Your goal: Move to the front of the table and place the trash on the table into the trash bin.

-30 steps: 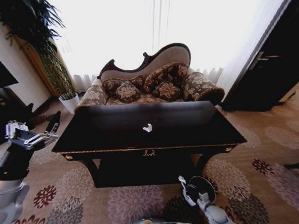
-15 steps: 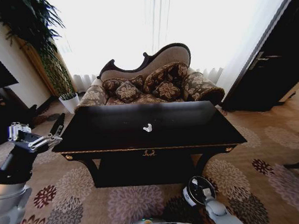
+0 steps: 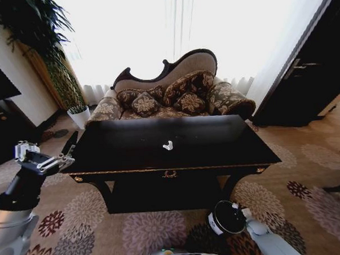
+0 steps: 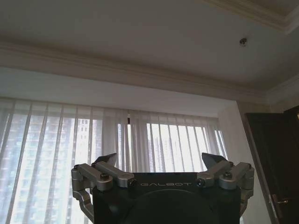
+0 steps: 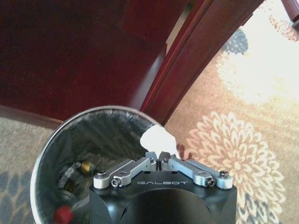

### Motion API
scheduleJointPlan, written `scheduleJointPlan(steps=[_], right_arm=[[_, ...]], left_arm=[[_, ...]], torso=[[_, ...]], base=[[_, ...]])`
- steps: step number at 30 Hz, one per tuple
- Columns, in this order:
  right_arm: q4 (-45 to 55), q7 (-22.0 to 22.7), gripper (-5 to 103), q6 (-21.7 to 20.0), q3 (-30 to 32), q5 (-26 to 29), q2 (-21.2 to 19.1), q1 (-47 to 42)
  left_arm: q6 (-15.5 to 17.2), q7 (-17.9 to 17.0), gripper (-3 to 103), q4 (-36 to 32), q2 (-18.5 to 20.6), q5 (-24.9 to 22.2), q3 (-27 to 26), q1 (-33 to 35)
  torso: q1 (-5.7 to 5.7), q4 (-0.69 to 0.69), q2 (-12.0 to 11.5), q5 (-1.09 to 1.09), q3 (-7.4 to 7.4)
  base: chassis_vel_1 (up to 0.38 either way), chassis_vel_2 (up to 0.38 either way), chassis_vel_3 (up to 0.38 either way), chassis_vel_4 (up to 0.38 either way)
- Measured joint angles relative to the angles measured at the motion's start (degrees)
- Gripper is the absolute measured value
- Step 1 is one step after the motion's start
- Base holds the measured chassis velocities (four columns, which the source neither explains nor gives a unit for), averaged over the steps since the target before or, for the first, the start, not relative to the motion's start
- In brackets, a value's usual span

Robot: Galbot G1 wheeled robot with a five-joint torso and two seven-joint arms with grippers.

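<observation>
Right hand [image 5: 159, 161], fingers closed on a white paper scrap [image 5: 158, 138], hangs above the trash bin [image 5: 70, 135] below the desk's [image 3: 216, 151] front edge, positioned for dropping. Another scrap [image 3: 168, 145] lies mid-desk. Left hand [image 3: 66, 152], spread wide, waits off the left edge.

I read the worktop [image 3: 131, 149] as glossy black wood with gold trim. White crumpled paper [image 5: 158, 139] sits pinched in the right hand [image 5: 159, 161], brushed metal fingers; bin [image 5: 46, 154] rim shiny, dark plastic liner.
</observation>
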Motion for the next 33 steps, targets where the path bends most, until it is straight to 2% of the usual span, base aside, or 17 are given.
scheduleJointPlan(steps=[5, 8, 9, 10, 11, 13, 14, 17, 18, 21, 23, 24, 27, 29, 30, 32, 33], right_arm=[[0.7, -1.5, -2, 0.2, 0.7, -0.4, 0.7, -1.3], [2.0, -2.8, 11, 0.1, 1.3, -0.7, 1.8, -2.4], [2.0, -2.8, 11, 0.1, 1.3, -0.7, 1.8, -2.4], [2.3, -3.0, 17, 0.1, 1.4, -0.8, 2.0, -2.6], [2.6, -3.2, 17, 0.1, 1.4, -0.8, 2.1, -2.9], [3.2, -3.7, 27, 0.2, 1.8, -1.7, 2.5, -3.2], [3.2, -3.7, 27, 0.2, 1.8, -1.7, 2.5, -3.2], [4.0, -3.8, 44, 0.6, 2.0, -2.5, 3.5, -3.6], [4.0, -3.8, 44, 0.6, 2.0, -2.5, 3.5, -3.6], [4.9, -4.0, 60, 0.7, 2.2, -2.6, 4.3, -3.9], [4.9, -4.0, 60, 0.8, 2.3, -2.7, 4.4, -3.9], [4.9, -4.0, 70, 0.8, 2.6, -2.8, 4.5, -3.9], [5.1, -4.0, 76, 0.8, 3.0, -2.8, 4.4, -4.1], [6.2, -4.2, 86, 0.9, 3.6, -2.8, 4.1, -5.0], [6.2, -4.2, 86, 0.9, 3.6, -2.8, 4.1, -5.0], [8.9, -5.4, 96, 1.5, 4.2, -2.7, 3.5, -7.3], [10.1, -6.2, 96, 2.0, 4.4, -2.7, 3.1, -8.5]], left_arm=[[-0.2, 0.1, 100, 0.4, 0.7, 0.2, 0.4, -0.1], [-0.3, 0.2, 100, 0.4, 0.6, 1.2, 1.6, 0.1], [-0.3, 0.2, 100, 0.4, 0.6, 1.2, 1.6, 0.1], [-0.3, 0.2, 100, 0.3, 0.5, 1.4, 1.8, 0.2], [-0.3, 0.3, 100, 0.1, 0.5, 1.5, 1.9, 0.3], [-0.4, 0.3, 100, -0.4, 0.9, 1.2, 1.3, 0.5], [-0.4, 0.3, 100, -0.4, 0.9, 1.2, 1.3, 0.5], [-0.9, 0.3, 100, -1.0, 1.4, 0.2, 0.2, 1.1], [-0.9, 0.3, 100, -1.0, 1.4, 0.2, 0.2, 1.1], [-1.1, 0.3, 100, -1.1, 1.5, 0.1, 0.1, 1.3], [-1.1, 0.3, 100, -1.2, 1.4, 0.1, 0.2, 1.4], [-1.2, 0.3, 100, -1.4, 1.4, 0.1, 0.2, 1.6], [-1.2, 0.3, 100, -1.5, 1.6, 0.0, 0.1, 1.7], [-1.2, 0.3, 100, -1.5, 1.8, -0.1, 0.0, 1.6], [-1.2, 0.3, 100, -1.5, 1.8, -0.1, 0.0, 1.6], [-1.2, 0.3, 100, -1.3, 1.6, 0.0, 0.5, 1.4], [-1.2, 0.3, 100, -1.3, 1.4, 0.2, 0.7, 1.3]], torso=[[0.00, 0.01, 0.0, 0.00, 0.00], [0.00, 0.01, 0.0, 0.00, 0.00], [0.00, 0.01, 0.0, 0.00, 0.00], [0.00, 0.02, 0.0, 0.00, 0.00], [0.00, 0.01, 0.0, -0.01, 0.00], [0.00, 0.01, 0.0, -0.01, 0.00], [0.00, 0.01, 0.0, -0.01, 0.00], [0.00, 0.01, 0.0, 0.02, 0.00], [0.00, 0.01, 0.0, 0.02, 0.00], [0.00, 0.02, 0.0, -0.01, 0.00], [0.00, 0.02, 0.0, 0.00, -0.01], [0.00, 0.02, 0.0, 0.00, 0.00], [0.00, 0.02, 0.0, -0.01, 0.00], [0.00, 0.02, 0.0, -0.01, 0.00], [0.00, 0.02, 0.0, -0.01, 0.00], [0.00, 0.03, 0.0, 0.00, 0.00], [0.00, 0.02, 0.0, 0.00, 0.00]], base=[[0.000, 0.000, 0.000, 0.000], [0.000, 0.000, 0.000, 0.000], [0.000, 0.000, 0.000, 0.000], [0.000, 0.000, 0.000, 0.000], [0.000, 0.000, 0.000, 0.000], [0.000, 0.000, 0.000, 0.000], [0.000, 0.000, 0.000, 0.000], [0.000, 0.000, 0.000, 0.000], [0.000, 0.000, 0.000, 0.000], [0.000, 0.000, 0.000, 0.000], [0.000, 0.000, 0.000, 0.000], [0.000, 0.000, 0.000, 0.000], [0.000, 0.000, 0.000, 0.000], [0.000, 0.000, 0.000, 0.000], [0.000, 0.000, 0.000, 0.000], [0.000, 0.000, 0.000, 0.000], [0.000, 0.000, 0.000, 0.000]])
